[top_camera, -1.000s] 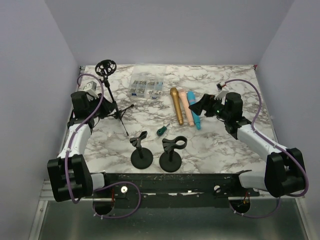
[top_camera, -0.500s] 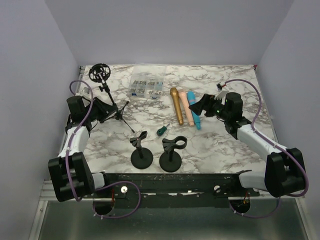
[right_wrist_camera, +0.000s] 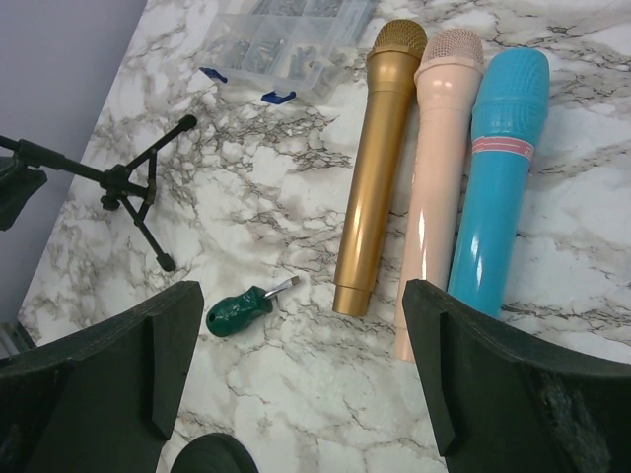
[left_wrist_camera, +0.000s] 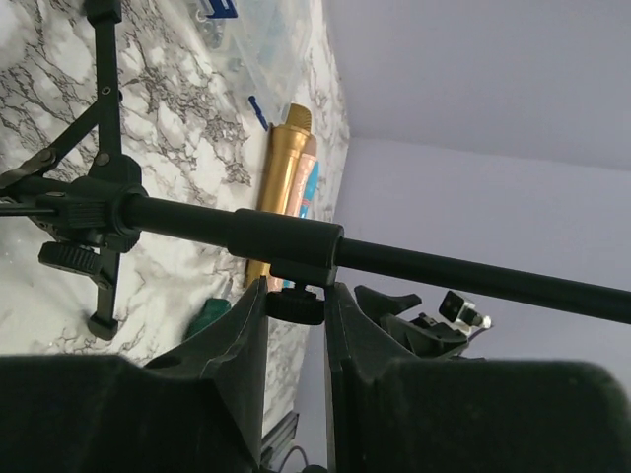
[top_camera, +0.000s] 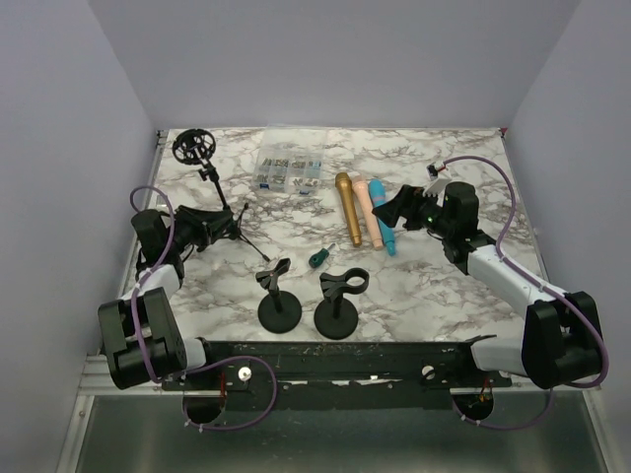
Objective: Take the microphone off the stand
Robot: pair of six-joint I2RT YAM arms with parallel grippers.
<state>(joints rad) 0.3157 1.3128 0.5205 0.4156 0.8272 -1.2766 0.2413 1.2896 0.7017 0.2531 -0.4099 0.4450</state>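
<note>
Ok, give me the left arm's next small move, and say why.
Probably turn the knob on the black tripod stand's pole with the left pincer, to loosen it so the pole can slide. That pincer is shut on the small knob of the stand's upright pole, its round black holder looks empty, and the gold microphone, pink microphone and blue microphone lie side by side on the marble table.

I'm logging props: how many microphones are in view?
3, side by side on the table: gold microphone leftmost in the right wrist view, pink microphone middle, blue microphone rightmost. None seems hidden.
</note>
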